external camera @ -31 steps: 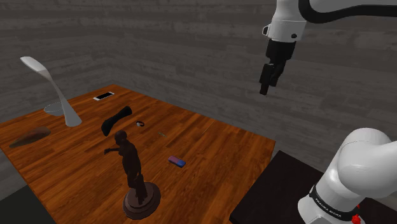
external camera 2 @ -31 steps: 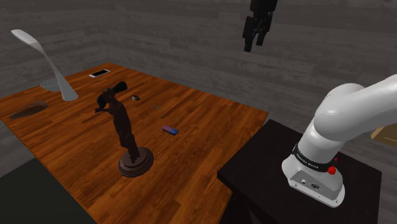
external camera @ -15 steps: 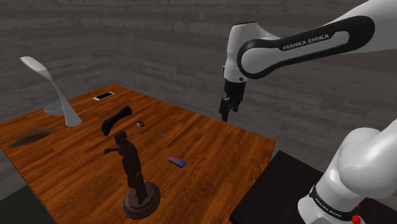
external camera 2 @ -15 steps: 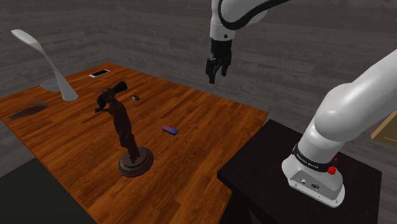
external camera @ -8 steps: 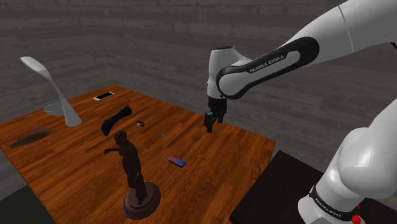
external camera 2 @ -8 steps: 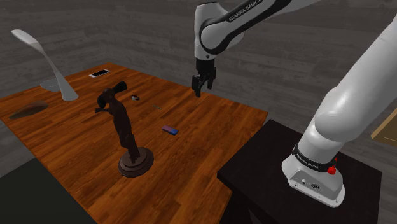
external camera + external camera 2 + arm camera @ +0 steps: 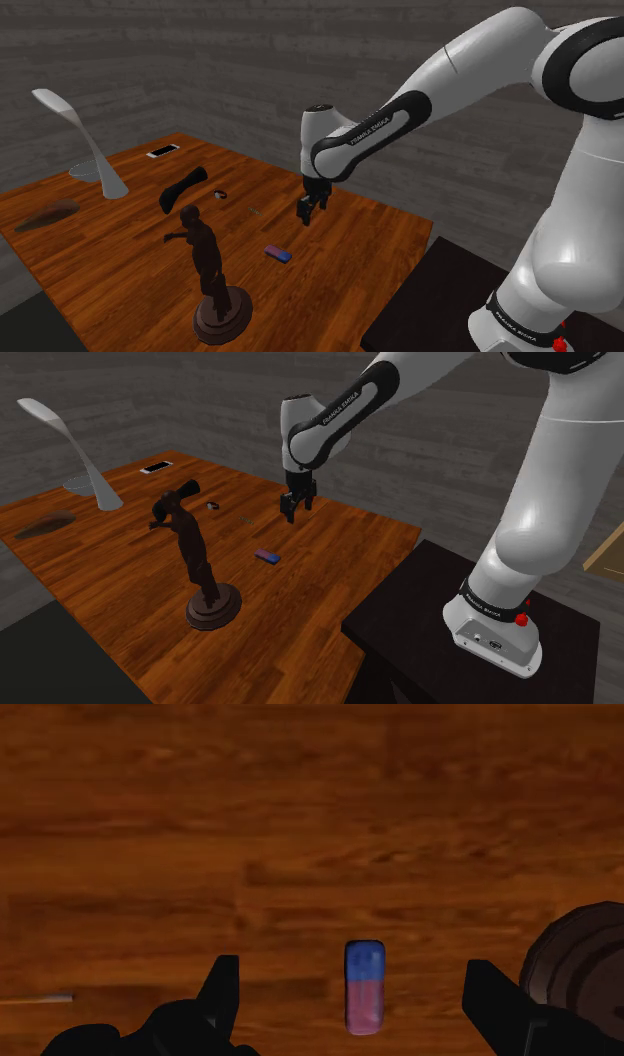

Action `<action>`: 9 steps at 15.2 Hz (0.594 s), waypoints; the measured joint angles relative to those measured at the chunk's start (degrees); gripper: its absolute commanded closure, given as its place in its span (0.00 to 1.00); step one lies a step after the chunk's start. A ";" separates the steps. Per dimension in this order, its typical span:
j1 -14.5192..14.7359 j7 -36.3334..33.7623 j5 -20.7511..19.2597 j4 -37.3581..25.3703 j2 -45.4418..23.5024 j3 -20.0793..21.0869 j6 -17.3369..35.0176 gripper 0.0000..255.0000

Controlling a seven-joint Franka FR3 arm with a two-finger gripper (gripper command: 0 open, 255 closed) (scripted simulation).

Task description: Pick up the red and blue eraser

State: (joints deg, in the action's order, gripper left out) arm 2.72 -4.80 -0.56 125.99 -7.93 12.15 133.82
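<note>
The eraser (image 7: 278,254) is a small flat block, one half blue and the other red, lying on the wooden table (image 7: 350,240). It also appears in the second exterior view (image 7: 267,556) and in the wrist view (image 7: 365,986). My gripper (image 7: 304,216) hangs in the air above the table, a little beyond the eraser (image 7: 288,515). Its fingers stand open and hold nothing. Seen from the wrist, the eraser lies on the table far below, between the two fingertips (image 7: 225,979), well apart from them.
A dark figurine (image 7: 205,262) on a round base stands near the table's front edge, close to the eraser; its base (image 7: 580,966) shows beside one finger. A white desk lamp (image 7: 92,150), a phone (image 7: 163,151) and other small dark items sit farther back.
The arm has swung down from high above the table's far side. The gripper has come lower and toward the shoulder view's left, closer over the eraser. Nothing on the table moved.
</note>
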 measured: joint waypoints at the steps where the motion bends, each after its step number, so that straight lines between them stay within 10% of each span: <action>1: 0.34 -0.56 -0.65 -1.33 -2.47 0.05 1.08 0.00; 9: 3.33 -2.92 -4.82 -14.98 -20.89 -0.93 5.10 0.00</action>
State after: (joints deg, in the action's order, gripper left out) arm 6.05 -7.73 -5.38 111.01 -28.82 11.22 138.92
